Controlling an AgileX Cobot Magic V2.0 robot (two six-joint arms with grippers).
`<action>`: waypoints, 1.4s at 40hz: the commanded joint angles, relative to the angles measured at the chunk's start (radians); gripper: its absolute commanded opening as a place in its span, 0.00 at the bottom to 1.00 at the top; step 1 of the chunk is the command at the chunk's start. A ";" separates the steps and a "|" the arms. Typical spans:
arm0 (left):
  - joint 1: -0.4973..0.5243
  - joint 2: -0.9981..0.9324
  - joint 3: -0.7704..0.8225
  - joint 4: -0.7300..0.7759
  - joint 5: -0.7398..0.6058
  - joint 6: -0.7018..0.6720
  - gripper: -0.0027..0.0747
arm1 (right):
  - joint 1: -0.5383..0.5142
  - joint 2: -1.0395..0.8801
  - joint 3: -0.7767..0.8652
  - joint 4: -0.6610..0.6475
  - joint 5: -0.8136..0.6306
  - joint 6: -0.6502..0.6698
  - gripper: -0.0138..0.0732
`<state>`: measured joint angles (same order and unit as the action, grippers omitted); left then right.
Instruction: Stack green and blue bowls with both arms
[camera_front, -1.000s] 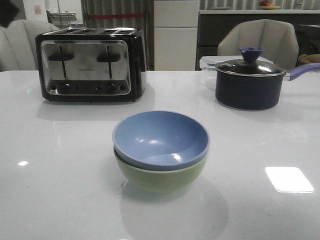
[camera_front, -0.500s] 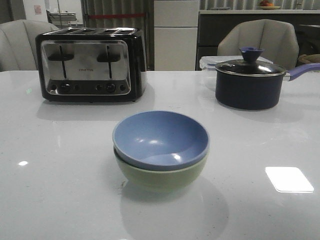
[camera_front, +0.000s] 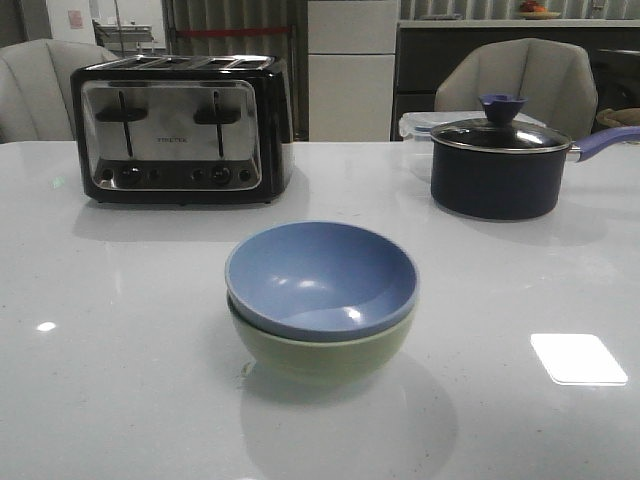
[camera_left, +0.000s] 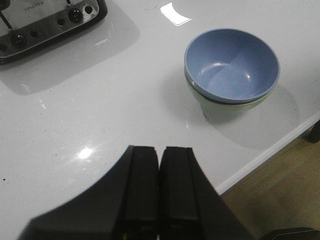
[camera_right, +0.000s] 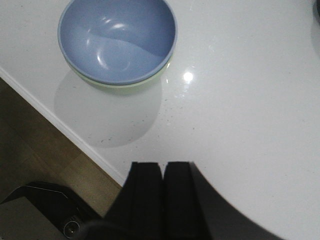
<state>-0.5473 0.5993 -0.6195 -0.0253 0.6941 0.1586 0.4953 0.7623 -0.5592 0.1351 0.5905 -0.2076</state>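
Observation:
The dusty blue bowl (camera_front: 320, 275) sits nested inside the pale green bowl (camera_front: 320, 355) at the table's front middle. The stack also shows in the left wrist view, blue bowl (camera_left: 231, 64) over green bowl (camera_left: 225, 107), and in the right wrist view, blue bowl (camera_right: 117, 37) over green bowl (camera_right: 127, 86). My left gripper (camera_left: 159, 150) is shut and empty, above the table near its front edge, well away from the bowls. My right gripper (camera_right: 162, 165) is shut and empty, also back from the stack near the front edge. Neither arm shows in the front view.
A black and chrome toaster (camera_front: 180, 130) stands at the back left. A dark lidded saucepan (camera_front: 500, 165) with a blue handle stands at the back right, a clear lidded box (camera_front: 418, 126) behind it. Chairs stand beyond the table. The table's front edge (camera_left: 270, 152) is close to both grippers.
A dark shape at the front view's top left corner one second ago has left the picture. The stacked bowls have not moved.

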 joint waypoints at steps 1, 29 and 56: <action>0.001 -0.002 -0.028 -0.002 -0.073 -0.007 0.15 | 0.000 -0.006 -0.025 -0.006 -0.059 -0.005 0.22; 0.351 -0.436 0.327 0.009 -0.493 -0.007 0.15 | 0.000 -0.006 -0.025 -0.006 -0.059 -0.005 0.22; 0.454 -0.624 0.628 0.048 -0.756 -0.148 0.15 | 0.000 -0.006 -0.025 -0.006 -0.059 -0.005 0.22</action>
<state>-0.0987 -0.0036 0.0045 0.0265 0.0512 0.0239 0.4953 0.7623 -0.5592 0.1351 0.5905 -0.2076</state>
